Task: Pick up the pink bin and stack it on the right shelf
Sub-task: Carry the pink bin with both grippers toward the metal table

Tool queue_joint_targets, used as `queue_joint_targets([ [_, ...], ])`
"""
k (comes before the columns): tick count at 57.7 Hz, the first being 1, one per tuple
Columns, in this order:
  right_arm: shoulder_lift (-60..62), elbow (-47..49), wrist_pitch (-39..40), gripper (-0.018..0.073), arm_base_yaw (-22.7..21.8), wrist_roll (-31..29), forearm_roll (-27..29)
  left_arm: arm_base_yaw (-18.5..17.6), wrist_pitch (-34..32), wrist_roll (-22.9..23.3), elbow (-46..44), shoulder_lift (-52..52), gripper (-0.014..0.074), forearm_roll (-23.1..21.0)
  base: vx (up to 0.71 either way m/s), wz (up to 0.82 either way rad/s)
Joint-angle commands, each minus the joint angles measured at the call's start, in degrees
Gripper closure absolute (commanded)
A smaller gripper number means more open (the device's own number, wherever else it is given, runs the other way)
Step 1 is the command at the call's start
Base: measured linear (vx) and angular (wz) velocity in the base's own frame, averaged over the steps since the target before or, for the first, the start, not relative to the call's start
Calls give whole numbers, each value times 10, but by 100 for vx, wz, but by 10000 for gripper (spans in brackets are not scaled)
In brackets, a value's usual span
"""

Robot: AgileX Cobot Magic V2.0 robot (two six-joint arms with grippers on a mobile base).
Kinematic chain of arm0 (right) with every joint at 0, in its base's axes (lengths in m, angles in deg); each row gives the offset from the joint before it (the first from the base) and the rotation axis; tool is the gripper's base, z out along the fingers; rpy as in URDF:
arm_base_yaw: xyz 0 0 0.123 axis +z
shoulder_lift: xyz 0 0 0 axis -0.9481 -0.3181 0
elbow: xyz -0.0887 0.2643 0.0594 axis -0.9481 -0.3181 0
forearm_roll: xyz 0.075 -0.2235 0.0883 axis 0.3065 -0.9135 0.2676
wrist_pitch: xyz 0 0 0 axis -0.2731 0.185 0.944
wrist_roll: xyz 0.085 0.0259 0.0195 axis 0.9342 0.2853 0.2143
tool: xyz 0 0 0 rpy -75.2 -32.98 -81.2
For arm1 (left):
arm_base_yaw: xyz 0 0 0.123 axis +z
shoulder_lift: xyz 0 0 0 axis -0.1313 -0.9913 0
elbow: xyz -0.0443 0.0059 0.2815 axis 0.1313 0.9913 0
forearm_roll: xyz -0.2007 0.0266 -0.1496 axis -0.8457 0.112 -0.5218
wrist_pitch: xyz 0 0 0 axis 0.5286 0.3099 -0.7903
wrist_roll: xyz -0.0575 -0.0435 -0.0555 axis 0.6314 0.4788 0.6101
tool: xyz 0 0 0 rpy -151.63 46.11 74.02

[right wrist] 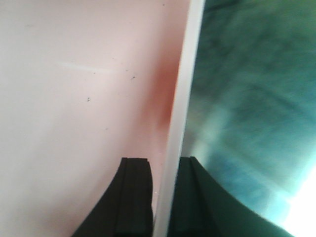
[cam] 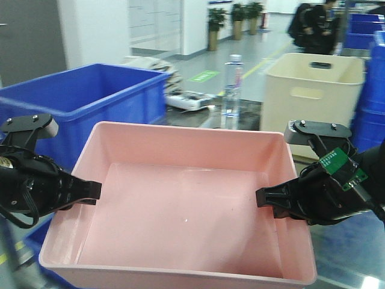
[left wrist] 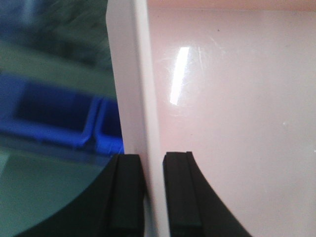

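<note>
The left gripper pinches the bin's left wall, one finger inside and one outside. The bin seems to be held in the air between both arms, in front of a blue crate. The right gripper clamps its right wall likewise. This is probably the carry step: next, both arms swing it rightward together, level. No shelf is discernible, the bin's underside is hidden, and the wrist backgrounds blur.

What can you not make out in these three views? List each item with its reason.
1. Front view: whatever is under the pink bin, hidden by the bin itself.
2. Front view: the person, head cut off by the top edge.
3. Right wrist view: the surface beyond the bin, only a teal blur.
4. Left wrist view: the blue crates, smeared.
</note>
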Motion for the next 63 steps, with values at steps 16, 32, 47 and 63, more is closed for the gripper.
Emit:
queue_joint_targets([
  [16,23,19,39,568,-6,-17,-15,2,-42,-8,-18,22,598,-12,34,-70],
  [32,23,19,39,568,-6,-17,-15,2,-43,-8,-18,22,598,-12,26,-59],
  [47,23,19,36,568,-6,-17,-15,2,-43,-8,-18,21,598,-12,14,-24],
  [63,23,19,37,568,-6,-17,-15,2,-42,-8,-18,21,598,-12,4,-7],
])
